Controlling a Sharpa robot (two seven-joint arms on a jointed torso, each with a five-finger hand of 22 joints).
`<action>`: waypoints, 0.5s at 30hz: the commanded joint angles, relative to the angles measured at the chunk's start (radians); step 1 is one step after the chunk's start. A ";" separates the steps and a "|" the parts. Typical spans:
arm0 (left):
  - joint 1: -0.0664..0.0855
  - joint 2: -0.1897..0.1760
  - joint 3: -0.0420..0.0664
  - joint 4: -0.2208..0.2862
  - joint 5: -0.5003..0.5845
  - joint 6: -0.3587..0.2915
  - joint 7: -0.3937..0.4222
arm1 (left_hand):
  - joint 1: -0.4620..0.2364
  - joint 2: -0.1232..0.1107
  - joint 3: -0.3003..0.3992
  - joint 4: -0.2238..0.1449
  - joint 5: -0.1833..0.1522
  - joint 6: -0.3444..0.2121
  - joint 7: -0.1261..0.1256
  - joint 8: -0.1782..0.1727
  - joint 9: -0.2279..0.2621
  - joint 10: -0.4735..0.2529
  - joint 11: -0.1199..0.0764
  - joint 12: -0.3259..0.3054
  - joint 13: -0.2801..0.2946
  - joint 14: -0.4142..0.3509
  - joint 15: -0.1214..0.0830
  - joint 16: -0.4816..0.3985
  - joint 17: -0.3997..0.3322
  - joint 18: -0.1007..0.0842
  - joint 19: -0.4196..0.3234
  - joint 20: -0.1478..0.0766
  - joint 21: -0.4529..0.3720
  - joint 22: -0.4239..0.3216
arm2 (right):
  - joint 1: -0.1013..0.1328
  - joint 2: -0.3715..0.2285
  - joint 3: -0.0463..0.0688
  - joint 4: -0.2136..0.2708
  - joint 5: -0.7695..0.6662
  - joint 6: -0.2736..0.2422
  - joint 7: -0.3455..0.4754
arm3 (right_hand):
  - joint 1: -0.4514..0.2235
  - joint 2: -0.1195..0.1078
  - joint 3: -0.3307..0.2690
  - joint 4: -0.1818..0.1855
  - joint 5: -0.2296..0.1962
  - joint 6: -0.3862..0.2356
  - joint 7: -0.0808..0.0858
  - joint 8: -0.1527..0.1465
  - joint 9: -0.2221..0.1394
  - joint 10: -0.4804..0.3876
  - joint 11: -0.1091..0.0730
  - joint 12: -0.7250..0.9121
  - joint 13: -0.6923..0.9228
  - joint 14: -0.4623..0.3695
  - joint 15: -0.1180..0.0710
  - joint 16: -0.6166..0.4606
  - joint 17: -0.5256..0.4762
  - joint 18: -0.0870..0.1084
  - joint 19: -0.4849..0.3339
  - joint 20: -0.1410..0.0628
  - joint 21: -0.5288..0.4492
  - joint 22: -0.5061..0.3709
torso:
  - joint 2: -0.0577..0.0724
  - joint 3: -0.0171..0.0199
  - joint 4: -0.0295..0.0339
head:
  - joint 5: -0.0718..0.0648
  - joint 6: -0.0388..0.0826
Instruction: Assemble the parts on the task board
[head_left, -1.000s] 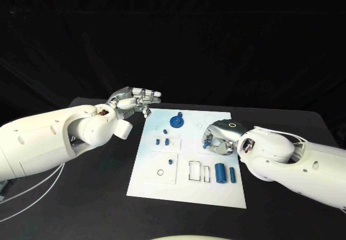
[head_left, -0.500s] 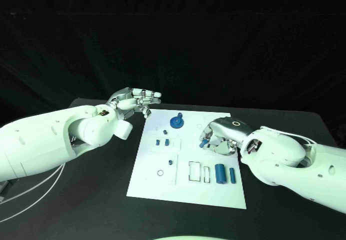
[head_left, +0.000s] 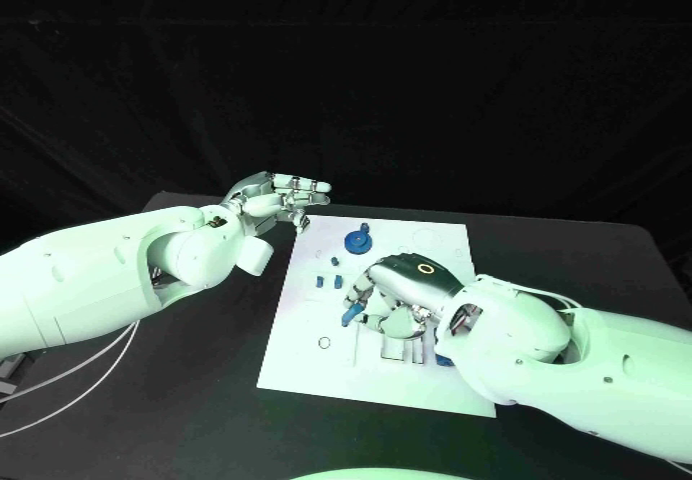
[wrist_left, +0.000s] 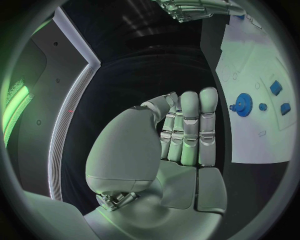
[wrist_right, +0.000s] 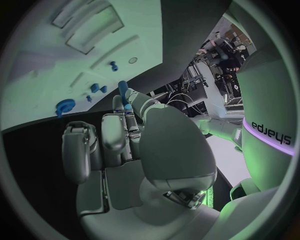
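The right hand (head_left: 392, 292) pinches a small blue peg (head_left: 348, 314) over the middle of the white board (head_left: 310, 365); it should lower it upright into its hole. At ten o'clock, the left hand (head_left: 278, 197) hovers empty, fingers pressed together.

The flat rectangular white task board (head_left: 310, 362) lies on the matte black tabletop (head_left: 173, 400) and bears thin black outlines, among them a small black ring (head_left: 323, 342). On it sit small blue plastic parts, such as a round blue gear-shaped part (head_left: 356, 240) and two little blue blocks (head_left: 322, 282). Both white-shelled arms end in a silver metal robot hand, the left robot hand (head_left: 277, 197) plain silver, and the right robot hand (head_left: 392, 295) has a dark round mark ringed in yellow on its back and a slim blue peg (head_left: 348, 312) at its fingers.
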 joint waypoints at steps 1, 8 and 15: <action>0.000 0.003 0.000 0.001 -0.004 0.020 0.004 | -0.004 0.007 -0.002 -0.005 0.003 -0.005 0.005 -0.005 -0.001 -0.009 0.000 0.005 0.001 -0.007 0.001 -0.006 -0.001 0.011 -0.005 0.001 -0.002 -0.001 | -0.019 0.033 -0.001 -0.013 0.013 -0.014 0.034 | 0.001 0.008 0.000 -0.004 0.007 0.008 0.001 0.003 0.008 0.004 0.002 -0.006 -0.001 0.028 -0.008 0.006 -0.001 -0.015 0.055 -0.009 -0.003 0.202 | 0.001 -0.0008 0.0013 | 0.008 -0.002; 0.000 0.004 0.000 0.003 -0.004 0.020 0.003 | -0.004 0.007 -0.002 -0.005 0.003 -0.005 0.005 -0.005 -0.001 -0.009 0.000 0.005 0.001 -0.007 0.001 -0.006 -0.001 0.011 -0.005 0.001 -0.002 -0.001 | -0.049 0.103 -0.008 -0.060 0.010 -0.008 0.047 | 0.002 0.009 0.001 -0.006 0.010 0.008 0.001 0.002 0.008 0.005 0.002 -0.008 -0.001 0.028 -0.008 0.007 -0.001 -0.014 0.055 -0.009 -0.004 0.202 | 0.002 -0.0017 0.0001 | 0.013 -0.006; 0.000 0.005 0.000 0.006 -0.004 0.020 0.003 | -0.004 0.007 -0.002 -0.005 0.003 -0.005 0.005 -0.005 -0.001 -0.009 0.000 0.005 0.001 -0.007 0.001 -0.006 -0.001 0.011 -0.005 0.001 -0.002 -0.001 | -0.068 0.144 -0.013 -0.106 -0.024 0.012 0.046 | 0.002 0.008 0.000 -0.007 0.011 0.007 0.002 0.001 0.009 0.005 0.003 -0.010 -0.002 0.028 -0.008 0.006 -0.002 -0.014 0.054 -0.009 -0.007 0.201 | 0.001 -0.0005 -0.0002 | 0.017 -0.008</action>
